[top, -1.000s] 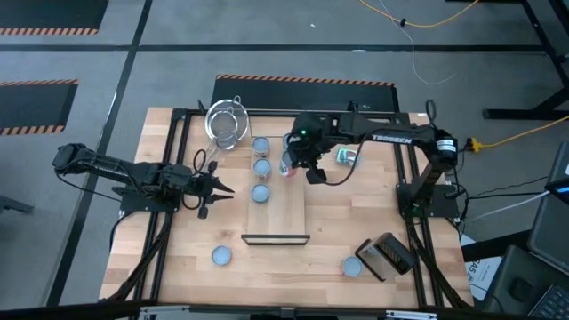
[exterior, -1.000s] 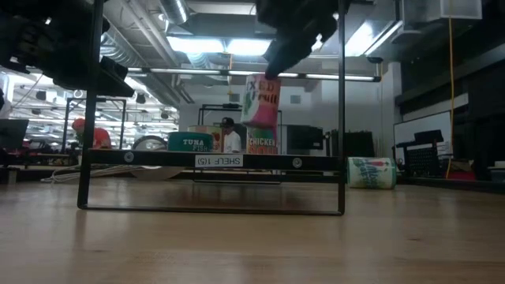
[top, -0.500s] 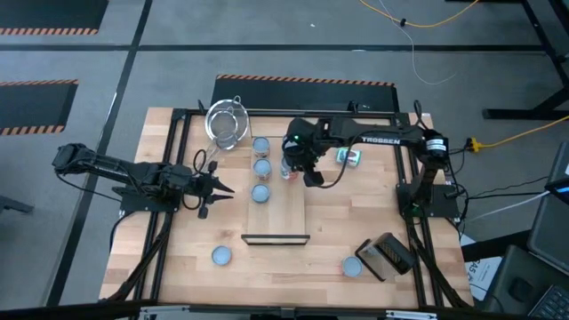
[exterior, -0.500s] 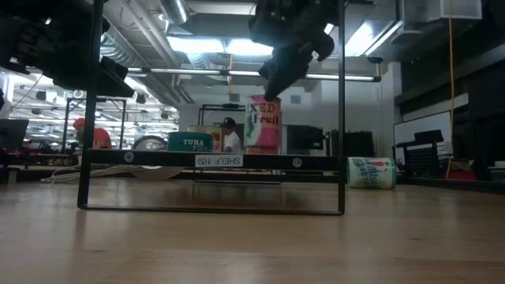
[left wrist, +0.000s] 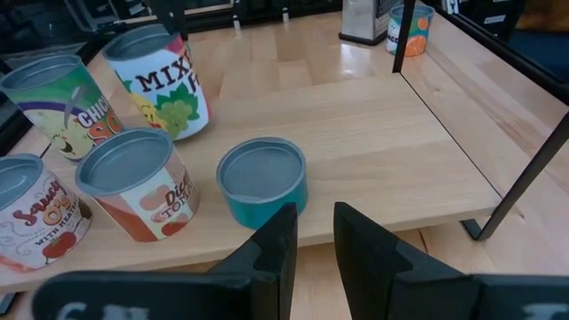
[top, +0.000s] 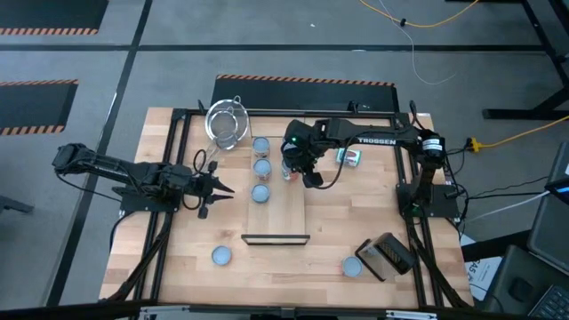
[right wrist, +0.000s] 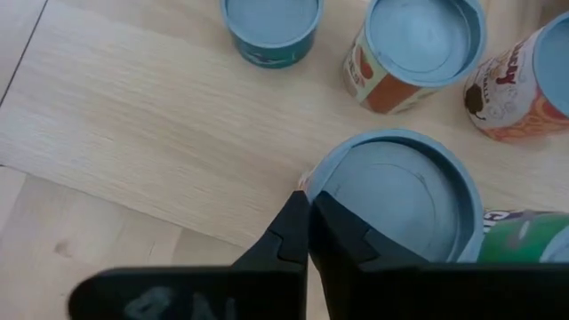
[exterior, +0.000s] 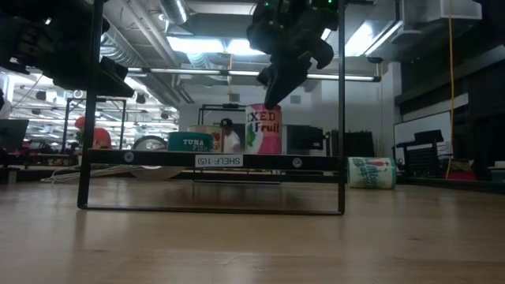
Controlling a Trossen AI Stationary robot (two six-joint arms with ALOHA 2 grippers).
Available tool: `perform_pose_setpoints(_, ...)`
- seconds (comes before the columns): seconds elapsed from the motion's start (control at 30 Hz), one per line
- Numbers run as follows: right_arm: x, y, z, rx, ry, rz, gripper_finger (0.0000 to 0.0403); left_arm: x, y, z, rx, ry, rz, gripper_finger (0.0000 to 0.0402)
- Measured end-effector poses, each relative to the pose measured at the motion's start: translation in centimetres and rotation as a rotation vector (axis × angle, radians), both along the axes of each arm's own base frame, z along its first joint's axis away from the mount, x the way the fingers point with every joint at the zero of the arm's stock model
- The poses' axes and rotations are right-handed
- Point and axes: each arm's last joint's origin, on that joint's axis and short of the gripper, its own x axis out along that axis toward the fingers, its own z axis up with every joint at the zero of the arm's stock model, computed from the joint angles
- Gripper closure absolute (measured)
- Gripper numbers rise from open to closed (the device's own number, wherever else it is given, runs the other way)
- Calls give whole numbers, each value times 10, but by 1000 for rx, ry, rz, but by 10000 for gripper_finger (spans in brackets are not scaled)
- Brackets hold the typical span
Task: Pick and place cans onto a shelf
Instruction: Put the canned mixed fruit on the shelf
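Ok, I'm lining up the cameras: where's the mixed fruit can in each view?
High: mixed fruit can on the shelf, right edge.
Low: centre, above the black bar.
Left wrist: upper left.
Right wrist: blue top, lower centre.
Shared landmark: the short teal can on the shelf.

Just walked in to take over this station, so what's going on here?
The robot is stocking cans onto the wooden shelf. The right claw sits shut just above the mixed fruit can, which stands on the shelf beside four others, including the teal tuna can. The left claw waits open to the shelf's left. Loose cans lie on the table: one on its side, and two near the front.
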Motion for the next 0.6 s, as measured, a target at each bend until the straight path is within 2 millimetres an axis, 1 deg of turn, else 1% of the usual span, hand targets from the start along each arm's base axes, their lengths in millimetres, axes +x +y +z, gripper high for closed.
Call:
perform_pose_setpoints(0.2, 2, 0, -5, 3, 14, 0, 365, 0, 0, 0, 0, 0, 0, 332)
perform_pose_setpoints(0.33, 5, -1, -12, 8, 30, 0, 362, 0, 0, 0, 0, 0, 0, 332)
perform_pose_setpoints(0.6, 5, -1, -13, 9, 32, 1, 360, 0, 0, 0, 0, 0, 0, 332)
